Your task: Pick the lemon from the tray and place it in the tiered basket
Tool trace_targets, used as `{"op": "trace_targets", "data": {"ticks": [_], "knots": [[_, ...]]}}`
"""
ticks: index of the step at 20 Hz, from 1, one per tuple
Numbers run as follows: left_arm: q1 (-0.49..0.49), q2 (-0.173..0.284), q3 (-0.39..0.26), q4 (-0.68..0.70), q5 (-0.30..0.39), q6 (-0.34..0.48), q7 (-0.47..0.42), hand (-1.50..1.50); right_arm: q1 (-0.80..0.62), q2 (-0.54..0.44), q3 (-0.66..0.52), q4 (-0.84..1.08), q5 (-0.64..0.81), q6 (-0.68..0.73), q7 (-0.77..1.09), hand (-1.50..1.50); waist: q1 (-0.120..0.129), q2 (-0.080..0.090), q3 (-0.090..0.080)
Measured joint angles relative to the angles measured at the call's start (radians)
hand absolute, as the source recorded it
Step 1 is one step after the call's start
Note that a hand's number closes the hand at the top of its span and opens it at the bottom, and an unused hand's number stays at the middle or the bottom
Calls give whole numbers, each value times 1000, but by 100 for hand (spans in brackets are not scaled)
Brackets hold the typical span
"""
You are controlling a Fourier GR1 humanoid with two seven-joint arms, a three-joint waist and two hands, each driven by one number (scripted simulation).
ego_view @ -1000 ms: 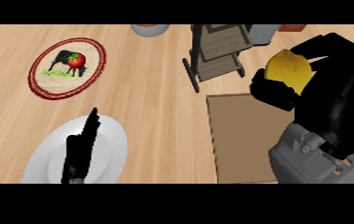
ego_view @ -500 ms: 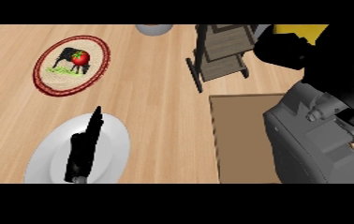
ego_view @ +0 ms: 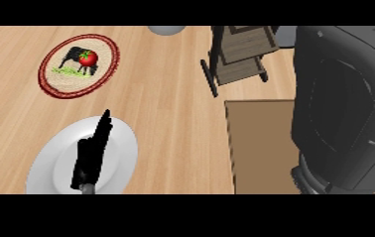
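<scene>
The lemon shows nowhere in the head view. My right hand [ego_view: 333,102] rises close to the camera as a large dark mass along the right edge. It covers the right part of the brown tray [ego_view: 260,147] and the space beside the tiered basket [ego_view: 240,57]. The basket, with dark frame and wooden shelves, stands at the top centre. Whatever the right hand holds is hidden. My left hand [ego_view: 92,151] rests open at the lower left, fingers straight and pointing up, over a white plate [ego_view: 121,164].
A round woven mat [ego_view: 62,80] with a red rim, a tomato and a dark animal picture lies at the upper left. A grey bowl [ego_view: 167,29] peeks in at the top edge. Bare wooden counter [ego_view: 172,122] lies between plate and tray.
My right arm lifted up and toward the camera, growing to fill the right side. The lemon, seen yellow in the right hand before, has gone out of sight. The left hand stayed put.
</scene>
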Motion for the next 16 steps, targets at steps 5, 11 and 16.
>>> {"op": "trace_targets", "data": {"ticks": [5,11,16], "knots": [[-1,-15,-2,3,-4,10,-13,0,-140,-1,-141,169,17,14,-19,150,0,9,2],[8,-14,2,-8,-4,5,-21,0,-224,-5,-268,363,29,-15,-42,150,-6,14,4],[2,-18,6,-10,-6,8,-17,0,-242,-14,-335,505,52,-80,-42,150,-7,17,5]]}}
